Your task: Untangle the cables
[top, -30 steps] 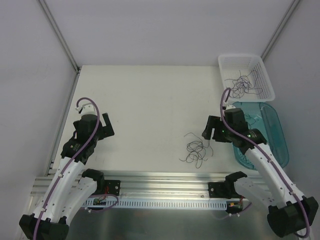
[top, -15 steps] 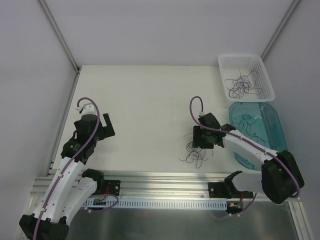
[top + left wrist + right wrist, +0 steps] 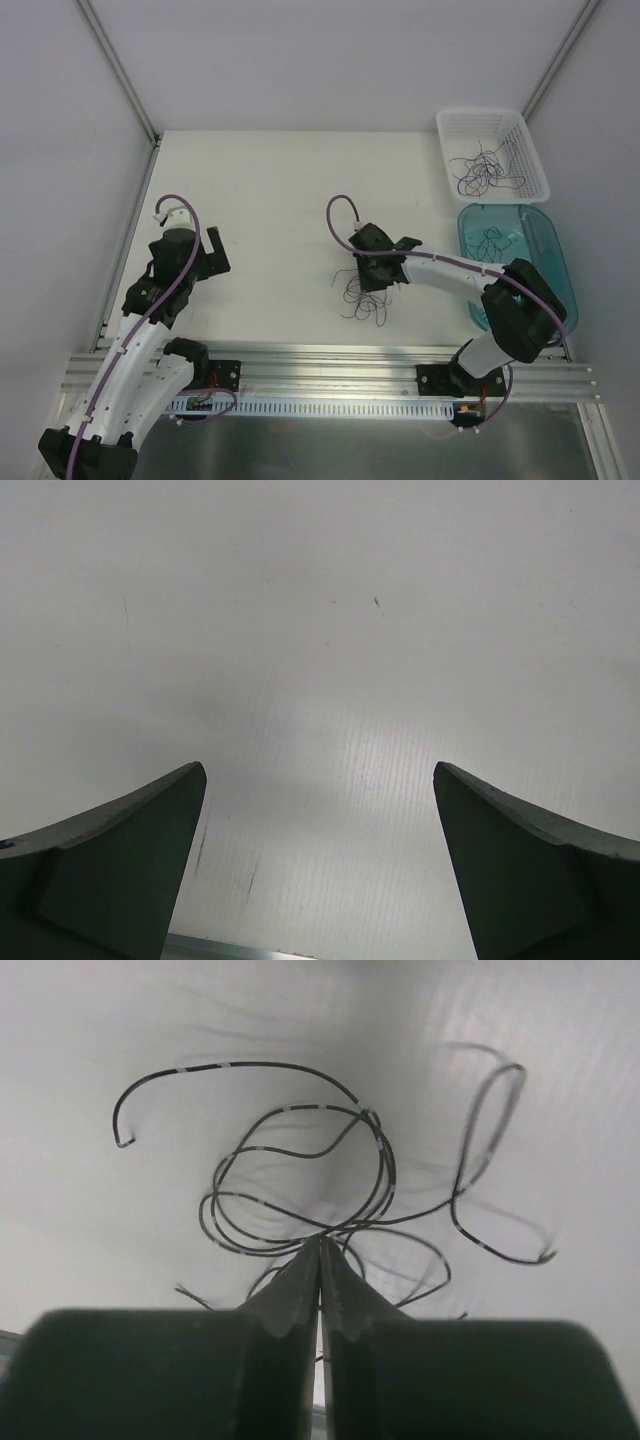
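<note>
Dark cables point(image 3: 322, 1188) pinched between right fingers point(image 3: 298, 1292); left fingers point(image 3: 120, 872) spread wide.

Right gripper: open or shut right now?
Shut. In the right wrist view, the right gripper has its fingertips pressed together. The thin dark curly wire strands converge at the tips, apparently pinched.

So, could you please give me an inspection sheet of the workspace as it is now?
Surface: white table, faint scuffs.
Job's things: cables in a loose wad on the table; more strands in the white basket and the teal tray.
Clutter: nothing seen.
Grippers: left gripper open over bare table; right gripper shut on the cables.
Cables: purple arm cables run along both arms, looping at the right wrist.
Surroundings: white walls; aluminium rail at the near edge.
</note>
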Motion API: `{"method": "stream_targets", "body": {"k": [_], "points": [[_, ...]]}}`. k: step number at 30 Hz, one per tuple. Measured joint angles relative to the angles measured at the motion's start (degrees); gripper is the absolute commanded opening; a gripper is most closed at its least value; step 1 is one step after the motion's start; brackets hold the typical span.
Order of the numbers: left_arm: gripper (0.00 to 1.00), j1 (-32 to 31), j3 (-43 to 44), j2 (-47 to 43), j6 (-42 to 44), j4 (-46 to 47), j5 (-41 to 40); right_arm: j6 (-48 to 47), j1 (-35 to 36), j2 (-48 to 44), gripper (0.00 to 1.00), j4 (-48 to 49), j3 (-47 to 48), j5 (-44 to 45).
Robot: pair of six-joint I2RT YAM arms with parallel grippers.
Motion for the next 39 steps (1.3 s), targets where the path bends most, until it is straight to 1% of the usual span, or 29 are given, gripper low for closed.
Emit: {"method": "stream_targets", "body": {"k": [4,7,9,10,11,12,15,16,17,21,24,27,31,36,39], "points": [[0.99,0.0,0.0,0.0,0.4,0.0,0.6,-0.3,5.1,4.2,0.01,-0.3,7.8,0.5],[0.99,0.0,0.0,0.0,0.7,0.1,1.0,-1.1,9.0,7.1,0.10,-1.2,15.2,0.8],[0.99,0.0,0.0,0.0,0.9,0.2,1.5,-2.0,11.0,8.5,0.13,-1.7,19.7,0.9],[0.99,0.0,0.0,0.0,1.0,0.3,2.3,-2.3,11.6,8.9,0.16,-1.6,21.1,0.9],[0.99,0.0,0.0,0.0,1.1,0.5,2.9,-2.4,12.2,9.0,0.27,-1.6,22.3,0.9],[0.99,0.0,-0.1,0.0,1.3,0.9,3.9,-2.5,12.6,9.0,0.30,-1.6,22.9,0.9],[0.99,0.0,-0.5,0.0,2.3,2.0,7.2,-3.5,12.7,8.7,0.35,-2.1,22.7,1.9],[0.99,0.0,-0.7,0.1,2.6,2.3,8.2,-3.7,12.7,8.4,0.38,-2.3,22.2,2.5],[0.99,0.0,-0.9,0.4,2.7,2.6,9.7,-4.0,12.5,7.8,0.45,-2.8,21.1,4.1],[0.99,0.0,-0.9,1.7,3.6,3.5,13.6,-5.9,10.1,3.7,0.47,-5.0,16.3,7.6],[0.99,0.0,-0.9,2.3,3.9,3.7,15.0,-7.3,5.5,0.4,0.47,-5.1,12.3,9.1],[0.99,0.0,-0.9,2.4,4.0,3.8,16.0,-8.9,1.3,-0.5,0.47,-4.7,10.1,9.4],[0.99,0.0,-0.9,2.5,4.1,3.9,16.3,-10.8,-0.7,0.9,0.46,-3.1,9.6,9.2],[0.99,0.0,-0.9,2.5,4.4,4.2,16.4,-12.8,-0.9,6.9,0.45,-1.0,11.2,8.3],[0.99,0.0,-0.9,2.6,4.7,4.2,17.3,-13.7,-0.9,9.9,0.39,0.0,12.2,7.0]]}}
